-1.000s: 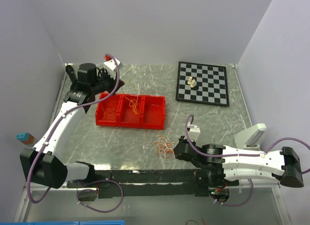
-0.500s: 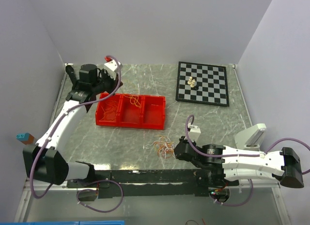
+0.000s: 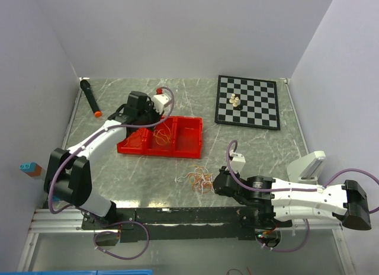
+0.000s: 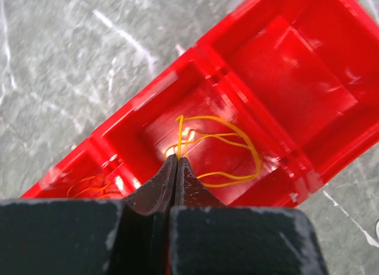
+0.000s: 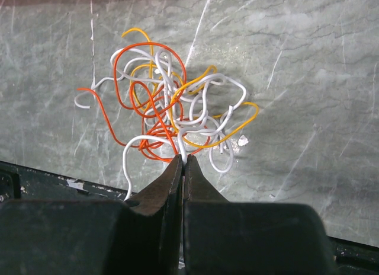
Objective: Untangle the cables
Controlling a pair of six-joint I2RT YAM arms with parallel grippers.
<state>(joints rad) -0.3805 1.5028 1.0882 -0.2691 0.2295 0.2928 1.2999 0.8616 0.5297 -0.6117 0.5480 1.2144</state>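
Note:
A hand-sized tangle of cables [image 3: 198, 180] in orange, yellow and white lies on the marble table; it also shows in the right wrist view [image 5: 172, 115]. My right gripper [image 5: 182, 158] is shut on a white cable at the tangle's near edge; in the top view the gripper [image 3: 216, 181] is just right of the tangle. My left gripper [image 4: 176, 159] is shut on a yellow cable [image 4: 179, 136] that loops in the middle compartment of a red tray [image 4: 296, 73]. In the top view it [image 3: 159, 122] hovers over the tray [image 3: 189, 150]. Orange cables [image 4: 89, 183] lie in the left compartment.
A chessboard [image 3: 247, 101] with a few pale pieces [image 3: 235, 100] sits at the back right. A black marker with an orange tip [image 3: 90, 97] lies at the back left. A white block [image 3: 306, 165] stands at the right, a blue-topped block [image 3: 28, 168] at the left edge.
My left arm has come down from high above the tray to low over the tray's middle compartment, uncovering the black marker. The right arm and the tangle have not moved.

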